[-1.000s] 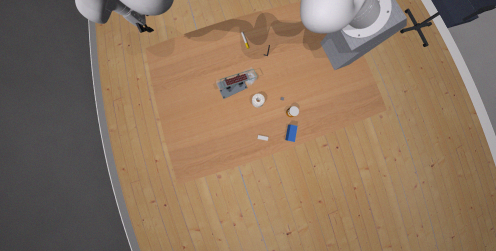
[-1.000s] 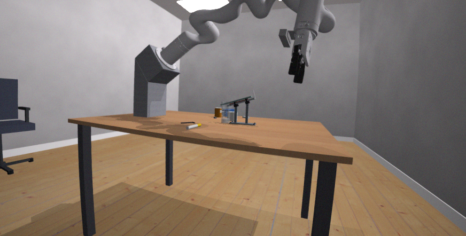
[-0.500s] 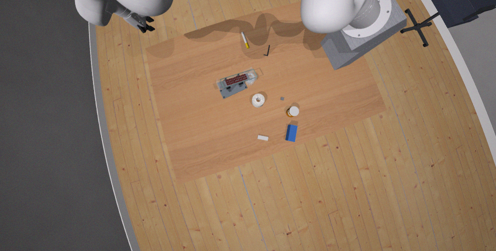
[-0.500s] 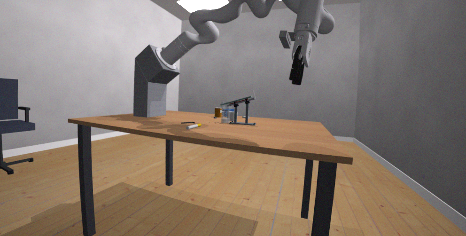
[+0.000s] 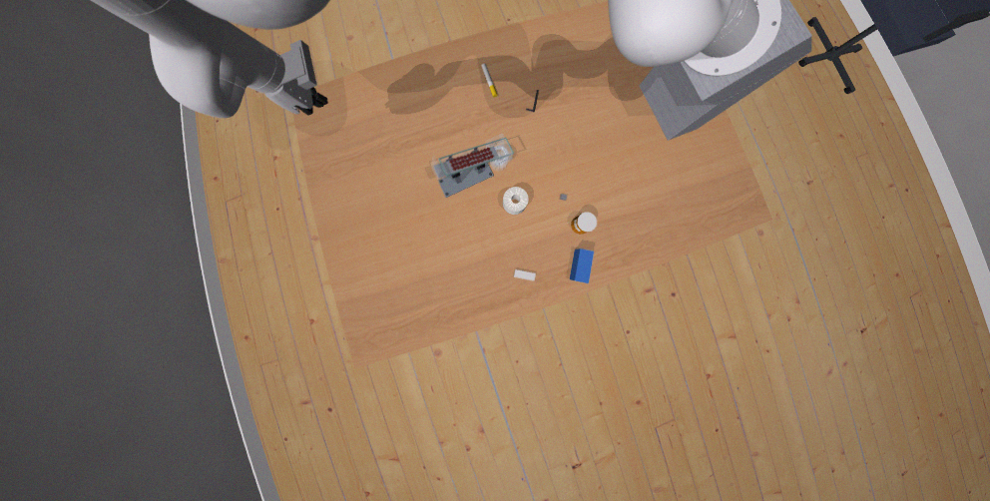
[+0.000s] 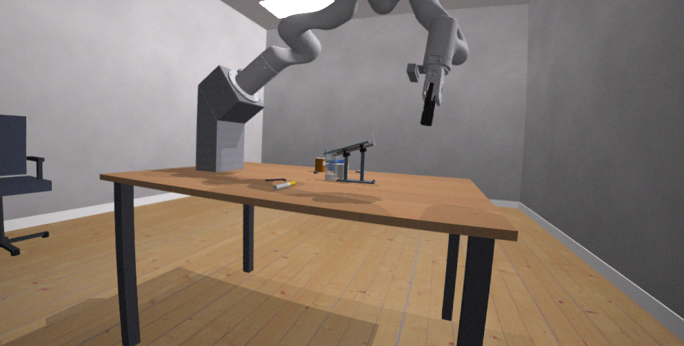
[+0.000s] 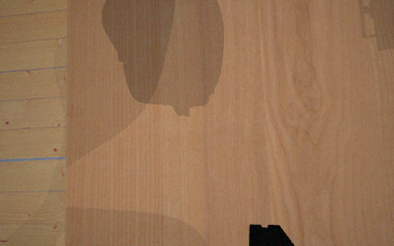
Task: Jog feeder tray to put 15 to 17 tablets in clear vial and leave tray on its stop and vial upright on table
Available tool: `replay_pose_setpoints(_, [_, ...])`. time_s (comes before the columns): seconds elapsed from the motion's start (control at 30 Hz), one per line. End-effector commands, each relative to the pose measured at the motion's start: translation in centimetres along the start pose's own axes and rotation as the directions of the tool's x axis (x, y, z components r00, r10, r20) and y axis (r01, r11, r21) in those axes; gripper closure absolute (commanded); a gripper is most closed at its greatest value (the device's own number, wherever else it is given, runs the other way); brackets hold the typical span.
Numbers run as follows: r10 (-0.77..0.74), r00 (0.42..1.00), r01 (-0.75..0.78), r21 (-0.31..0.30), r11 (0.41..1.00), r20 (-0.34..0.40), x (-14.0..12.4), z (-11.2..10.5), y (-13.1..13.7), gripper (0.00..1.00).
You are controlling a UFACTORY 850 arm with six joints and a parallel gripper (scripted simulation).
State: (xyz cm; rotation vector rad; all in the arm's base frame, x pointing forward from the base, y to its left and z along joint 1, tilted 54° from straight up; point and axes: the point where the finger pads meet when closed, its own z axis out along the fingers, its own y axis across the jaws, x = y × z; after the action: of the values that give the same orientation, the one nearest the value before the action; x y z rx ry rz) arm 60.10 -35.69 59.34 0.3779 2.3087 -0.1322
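The feeder tray [image 5: 472,159] is a clear tilted chute on a grey stand near the table's middle, with a row of dark red tablets in it; it also shows in the side view [image 6: 349,146]. The clear vial [image 5: 505,164] stands at the chute's lower end, small and hard to make out; it also shows in the side view [image 6: 330,172]. My gripper [image 5: 319,100] hangs high above the table's far left corner, well away from the tray, shut and empty; the side view [image 6: 427,116] shows its fingers together. The wrist view shows only bare table with shadows on it, a strip of floor and a black fingertip.
On the table lie a white ribbed spool [image 5: 515,200], an orange bottle with a white cap [image 5: 585,223], a blue box [image 5: 581,264], a small white block [image 5: 524,274], a tiny grey cube [image 5: 562,197], a yellow-tipped marker [image 5: 488,79] and a black hex key [image 5: 533,103]. The robot base [image 5: 720,61] stands at one corner.
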Motion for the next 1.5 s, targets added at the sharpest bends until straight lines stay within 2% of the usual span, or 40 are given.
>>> replay_pose_setpoints(0.0, [-0.042,0.998,0.042,-0.008,0.999,0.040,3.0,-1.6,6.0,1.00])
replay_pose_setpoints(0.07, [-0.042,0.998,0.042,-0.008,0.999,0.040,3.8,-2.0,7.5,1.00])
replay_pose_setpoints(0.1, [-0.061,0.997,0.062,-0.019,0.998,0.051,5.1,-2.4,9.1,1.00])
replay_pose_setpoints(0.23, [-0.079,0.995,0.081,-0.030,0.996,0.063,7.8,-3.4,12.5,1.00])
replay_pose_setpoints(0.27, [-0.097,0.992,0.100,-0.041,0.994,0.075,9.3,-3.8,13.8,1.00])
replay_pose_setpoints(0.37, [-0.097,0.992,0.100,-0.041,0.994,0.075,9.9,-4.1,14.5,1.00])
replay_pose_setpoints(0.43, [-0.127,0.987,0.134,-0.063,0.989,0.099,13.6,-5.1,17.7,1.00])
replay_pose_setpoints(0.53, [-0.140,0.984,0.148,-0.073,0.986,0.109,15.7,-5.7,19.2,1.00])
replay_pose_setpoints(0.6, [-0.159,0.979,0.171,-0.089,0.981,0.127,18.3,-6.3,20.8,1.00])
replay_pose_setpoints(0.73, [-0.174,0.975,0.189,-0.102,0.977,0.141,20.9,-6.8,22.2,1.00])
replay_pose_setpoints(1.47, [-0.176,0.974,0.192,-0.104,0.976,0.144,21.3,-6.9,22.5,1.00])
